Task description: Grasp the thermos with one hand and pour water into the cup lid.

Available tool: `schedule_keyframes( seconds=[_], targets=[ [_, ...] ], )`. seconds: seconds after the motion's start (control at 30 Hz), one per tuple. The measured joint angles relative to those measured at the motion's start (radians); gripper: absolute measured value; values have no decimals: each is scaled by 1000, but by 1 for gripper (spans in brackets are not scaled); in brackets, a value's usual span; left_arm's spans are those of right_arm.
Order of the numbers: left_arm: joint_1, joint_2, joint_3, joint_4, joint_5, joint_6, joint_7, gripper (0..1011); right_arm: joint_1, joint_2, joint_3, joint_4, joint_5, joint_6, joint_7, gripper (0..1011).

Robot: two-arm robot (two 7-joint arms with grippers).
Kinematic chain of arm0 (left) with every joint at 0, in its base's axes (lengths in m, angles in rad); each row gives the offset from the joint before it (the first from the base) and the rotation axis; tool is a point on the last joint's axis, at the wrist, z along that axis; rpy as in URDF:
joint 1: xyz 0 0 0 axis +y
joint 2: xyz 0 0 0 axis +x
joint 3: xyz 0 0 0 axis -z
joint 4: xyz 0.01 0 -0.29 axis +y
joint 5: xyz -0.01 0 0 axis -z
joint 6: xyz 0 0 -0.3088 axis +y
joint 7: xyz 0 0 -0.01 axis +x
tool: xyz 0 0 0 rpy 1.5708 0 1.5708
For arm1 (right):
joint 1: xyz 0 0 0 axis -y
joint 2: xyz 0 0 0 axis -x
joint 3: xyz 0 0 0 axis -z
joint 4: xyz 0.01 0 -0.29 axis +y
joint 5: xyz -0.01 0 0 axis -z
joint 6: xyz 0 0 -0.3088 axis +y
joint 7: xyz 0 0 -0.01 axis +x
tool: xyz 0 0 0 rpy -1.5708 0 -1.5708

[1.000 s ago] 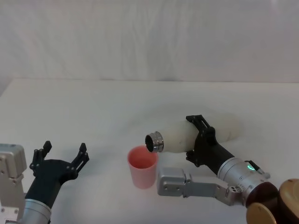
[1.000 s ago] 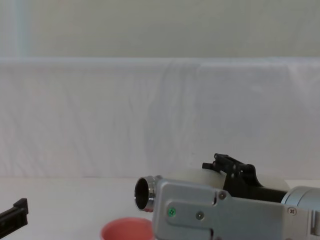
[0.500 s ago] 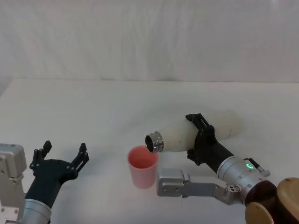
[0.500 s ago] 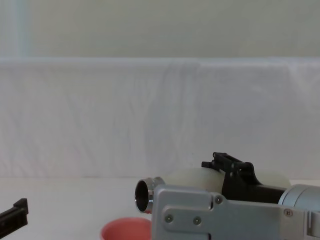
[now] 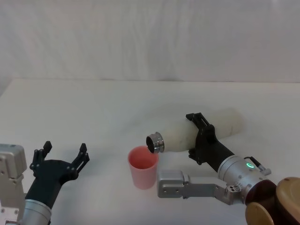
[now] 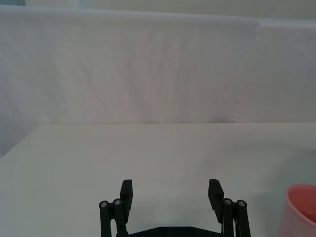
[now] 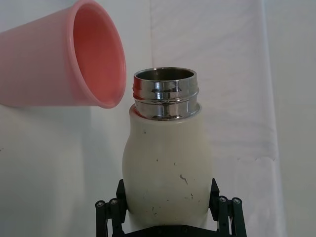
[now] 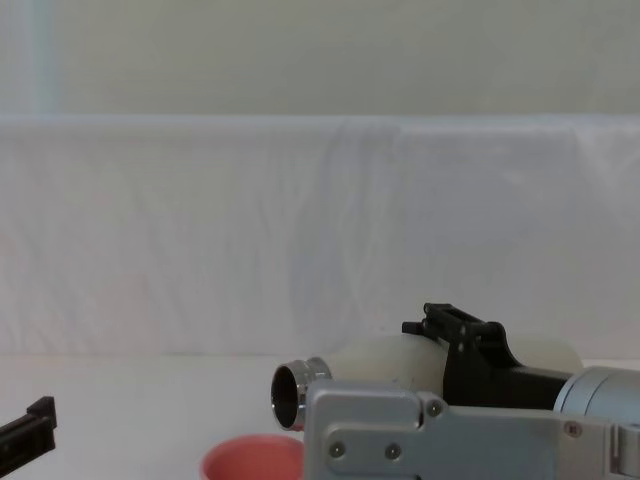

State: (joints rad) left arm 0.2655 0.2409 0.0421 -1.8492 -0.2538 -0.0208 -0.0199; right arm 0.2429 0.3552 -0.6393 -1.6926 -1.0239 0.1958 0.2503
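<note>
One tall cream-white matte thermos (image 5: 206,129) with steel neck, tipped near-horizontal, mouth just above the small salmon-pink cup lid (image 5: 143,166) on white table (image 5: 93,112). Clamped mid-body by right gripper (image 5: 199,137). Left gripper (image 5: 61,157): parked low left, jaws spread wide, empty.

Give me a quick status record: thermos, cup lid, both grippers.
thermos: held tipped on its side, open steel neck over the lid's rim
cup lid: upright on the table, no water visible inside
right gripper: shut on the thermos body
left gripper: open, parked low at the robot's left, apart from the lid
</note>
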Motion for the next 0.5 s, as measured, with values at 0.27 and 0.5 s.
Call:
schedule_keyframes(
  seconds=[0.27, 0.5],
  targets=[
    [0, 0, 0, 0, 0, 0, 0, 1001, 6, 0, -5, 4, -10, 0, 1, 958],
    [0, 0, 0, 0, 0, 0, 0, 1001, 10, 0, -9, 5, -16, 1, 1, 958]
  ],
)
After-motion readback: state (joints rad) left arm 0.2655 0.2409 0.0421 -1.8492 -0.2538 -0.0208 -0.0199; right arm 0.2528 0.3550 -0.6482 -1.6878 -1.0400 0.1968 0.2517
